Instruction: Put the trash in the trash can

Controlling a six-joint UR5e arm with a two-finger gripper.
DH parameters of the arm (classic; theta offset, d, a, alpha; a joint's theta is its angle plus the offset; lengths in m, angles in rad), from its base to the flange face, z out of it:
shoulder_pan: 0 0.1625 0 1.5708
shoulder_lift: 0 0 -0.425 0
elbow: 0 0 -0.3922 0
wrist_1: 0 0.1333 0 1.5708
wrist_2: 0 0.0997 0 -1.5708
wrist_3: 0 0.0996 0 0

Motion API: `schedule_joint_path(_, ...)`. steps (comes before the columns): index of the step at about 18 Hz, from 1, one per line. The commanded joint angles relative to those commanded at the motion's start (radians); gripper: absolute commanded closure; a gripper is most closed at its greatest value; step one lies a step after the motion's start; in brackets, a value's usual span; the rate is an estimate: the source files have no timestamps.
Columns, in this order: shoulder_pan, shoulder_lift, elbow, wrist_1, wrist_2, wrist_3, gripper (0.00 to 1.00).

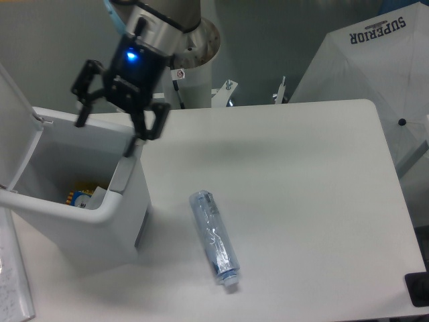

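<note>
The trash can (127, 215) is a large white bin at the left of the table, with its flip lid (13, 127) standing open. My gripper (107, 134) hangs over the can's open top near its back right rim. Its two black fingers are spread wide and nothing shows between them. Inside the can I see a whitish piece (98, 196) beside a yellow and blue item (79, 196). I cannot tell whether the whitish piece is the trash, and no green mark shows.
A long clear plastic bottle (214, 236) lies on the white table (301, 174) just right of the can. A white folded umbrella (375, 60) stands behind the table's far right corner. A dark object (419, 288) sits at the front right edge.
</note>
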Motion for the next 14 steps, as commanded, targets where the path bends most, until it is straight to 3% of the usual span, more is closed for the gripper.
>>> schedule_joint_path(4,0.120,-0.118,0.078,-0.002,0.098,0.133,0.00)
schedule_joint_path(8,0.218,-0.212,0.109,0.000,0.230,0.340,0.00)
schedule_joint_path(11,0.269,-0.301,0.167,-0.005,0.268,0.429,0.00)
schedule_joint_path(14,0.278,-0.358,0.235,-0.029,0.407,0.458,0.00)
